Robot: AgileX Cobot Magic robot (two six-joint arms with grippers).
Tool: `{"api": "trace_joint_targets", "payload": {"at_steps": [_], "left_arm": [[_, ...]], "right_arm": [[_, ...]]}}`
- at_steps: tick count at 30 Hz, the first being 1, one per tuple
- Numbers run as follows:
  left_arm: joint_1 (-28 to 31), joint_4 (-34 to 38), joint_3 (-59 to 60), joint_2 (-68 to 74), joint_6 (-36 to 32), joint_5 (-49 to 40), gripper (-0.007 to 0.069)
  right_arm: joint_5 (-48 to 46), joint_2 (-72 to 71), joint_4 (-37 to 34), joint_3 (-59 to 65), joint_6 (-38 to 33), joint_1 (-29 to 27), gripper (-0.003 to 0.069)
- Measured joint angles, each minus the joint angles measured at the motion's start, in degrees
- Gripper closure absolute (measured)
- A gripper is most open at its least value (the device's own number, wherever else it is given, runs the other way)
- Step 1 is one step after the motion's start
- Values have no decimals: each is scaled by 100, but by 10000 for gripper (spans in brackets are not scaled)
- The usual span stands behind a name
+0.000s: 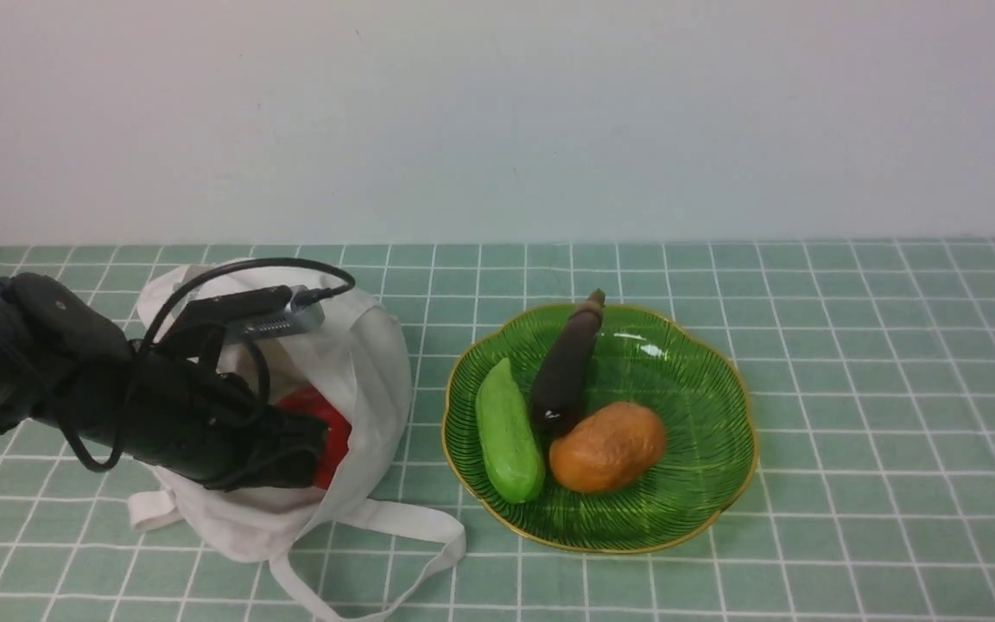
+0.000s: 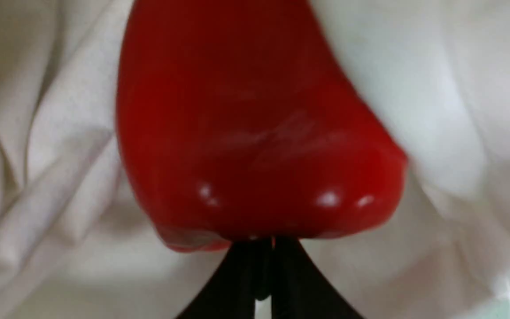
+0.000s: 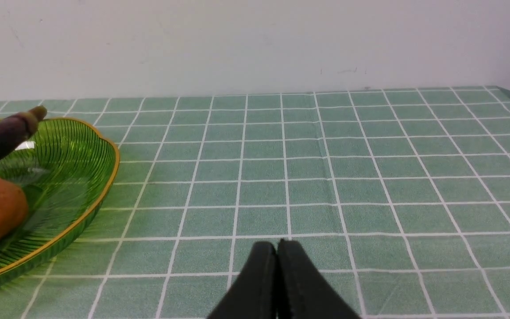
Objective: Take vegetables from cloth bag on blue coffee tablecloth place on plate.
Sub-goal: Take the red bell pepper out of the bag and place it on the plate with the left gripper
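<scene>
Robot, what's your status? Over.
Left gripper shut, tips at red pepper in cloth bag. Right gripper shut, over tablecloth. Cucumber, eggplant, potato already on plate. Only bag folds around pepper.

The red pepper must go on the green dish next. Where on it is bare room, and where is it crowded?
The right part of the scalloped green plate is bare, bordered by the dark purple eggplant, the brown potato and the gold rim. Its left is crowded: light green cucumber, eggplant and potato lie close together.
</scene>
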State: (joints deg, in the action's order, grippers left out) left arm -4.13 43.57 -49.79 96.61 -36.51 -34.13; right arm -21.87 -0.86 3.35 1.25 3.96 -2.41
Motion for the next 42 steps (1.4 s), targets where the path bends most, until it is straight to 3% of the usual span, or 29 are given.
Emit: {"api": "trace_joint_targets", "payload": {"at_steps": [16,27,35,42], "left_arm": [[0,-2466,0,-1490,2160,-1222,612],[-111,-2197,0,-2639,2327,-1673,612],[-1384,-1505,-31,-2695,2011,-1129,612],[-2698,-1243,-995,-1305,1911,-773,612]], "right_arm": [[0,0,0,0,0,0,669],[0,0,0,0,0,0,669],[0,0,0,0,0,0,669],[0,0,0,0,0,0,669]]}}
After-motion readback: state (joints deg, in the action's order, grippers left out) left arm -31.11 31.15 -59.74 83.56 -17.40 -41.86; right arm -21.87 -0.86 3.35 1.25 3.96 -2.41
